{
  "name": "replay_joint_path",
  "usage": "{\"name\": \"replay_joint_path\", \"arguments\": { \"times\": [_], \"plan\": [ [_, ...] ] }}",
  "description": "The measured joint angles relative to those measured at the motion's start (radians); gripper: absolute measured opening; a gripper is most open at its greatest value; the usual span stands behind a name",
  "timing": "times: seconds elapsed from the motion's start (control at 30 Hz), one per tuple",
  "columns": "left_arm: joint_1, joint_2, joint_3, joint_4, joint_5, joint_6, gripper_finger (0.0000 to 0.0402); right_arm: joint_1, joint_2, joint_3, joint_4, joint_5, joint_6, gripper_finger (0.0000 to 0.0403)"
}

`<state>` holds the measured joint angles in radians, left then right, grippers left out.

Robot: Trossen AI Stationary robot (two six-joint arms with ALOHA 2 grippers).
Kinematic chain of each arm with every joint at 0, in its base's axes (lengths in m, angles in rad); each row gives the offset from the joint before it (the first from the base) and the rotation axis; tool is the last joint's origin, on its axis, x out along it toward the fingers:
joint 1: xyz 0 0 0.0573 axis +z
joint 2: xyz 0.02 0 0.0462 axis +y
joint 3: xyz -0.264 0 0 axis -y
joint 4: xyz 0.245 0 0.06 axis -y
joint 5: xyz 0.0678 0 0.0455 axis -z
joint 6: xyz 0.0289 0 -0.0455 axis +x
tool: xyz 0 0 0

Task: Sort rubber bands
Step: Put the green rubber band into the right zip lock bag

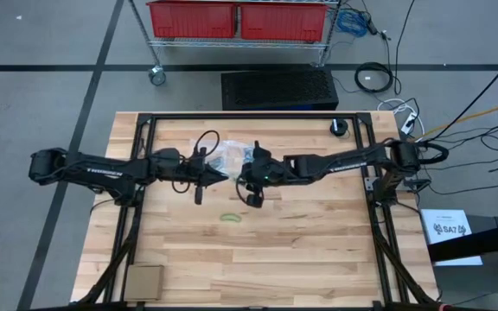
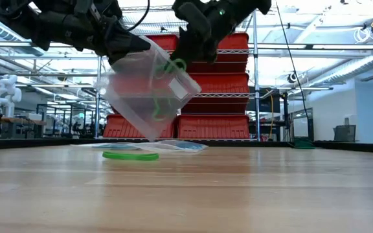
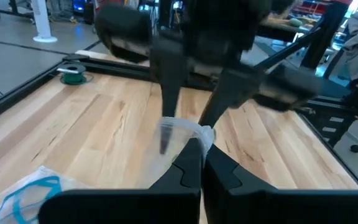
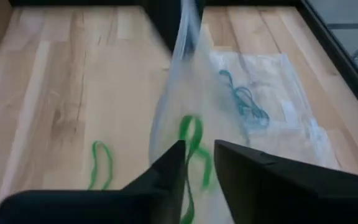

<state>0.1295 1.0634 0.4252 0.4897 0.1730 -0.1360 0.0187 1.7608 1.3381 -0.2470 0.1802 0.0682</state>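
Low view showed the left gripper (image 2: 125, 45) pinching a clear bag (image 2: 149, 87) up, so the right gripper (image 2: 185, 57) could drop its pinched green rubber band (image 2: 173, 66) in; another green band (image 2: 130, 155) lay below

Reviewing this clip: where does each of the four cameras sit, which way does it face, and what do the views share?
High: overhead, straight down; both arms meet mid-table.
Low: table height, facing shelves; left gripper holds the clear bag up.
Left wrist: past own shut fingers, toward the right arm.
Right wrist: down onto wood.
Shared: loose green rubber band, in every view but the left wrist.
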Motion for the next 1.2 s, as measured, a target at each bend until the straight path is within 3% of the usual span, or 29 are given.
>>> {"name": "replay_joint_path", "arguments": {
  "times": [0.2, 0.4, 0.63, 0.9, 1.03, 1.2],
  "plan": [
    [-0.003, 0.05, 0.0, 0.075, 0.063, -0.017, 0.0, -0.007, -0.005, 0.152, -0.212, 0.0, 0.029, 0.0124],
    [-0.022, 0.056, 0.0, 0.111, 0.066, -0.016, 0.0, -0.003, -0.005, 0.295, -0.389, -0.002, 0.029, 0.0127],
    [-0.028, 0.056, -0.004, 0.15, 0.03, 0.017, 0.0, 0.045, -0.006, 0.426, -0.602, -0.086, 0.088, 0.0127],
    [-0.027, 0.056, -0.146, 0.567, 0.026, 0.012, 0.0, 0.164, -0.005, 0.432, -0.834, -0.082, 0.26, 0.0127],
    [-0.024, 0.056, -0.194, 0.703, 0.035, 0.012, 0.0, 0.249, -0.005, 0.422, -0.811, -0.057, 0.332, 0.0127],
    [-0.024, 0.053, -0.205, 0.792, 0.103, 0.01, 0.0, 0.318, 0.003, 0.224, -0.49, 0.008, 0.372, 0.0127]
  ]
}}
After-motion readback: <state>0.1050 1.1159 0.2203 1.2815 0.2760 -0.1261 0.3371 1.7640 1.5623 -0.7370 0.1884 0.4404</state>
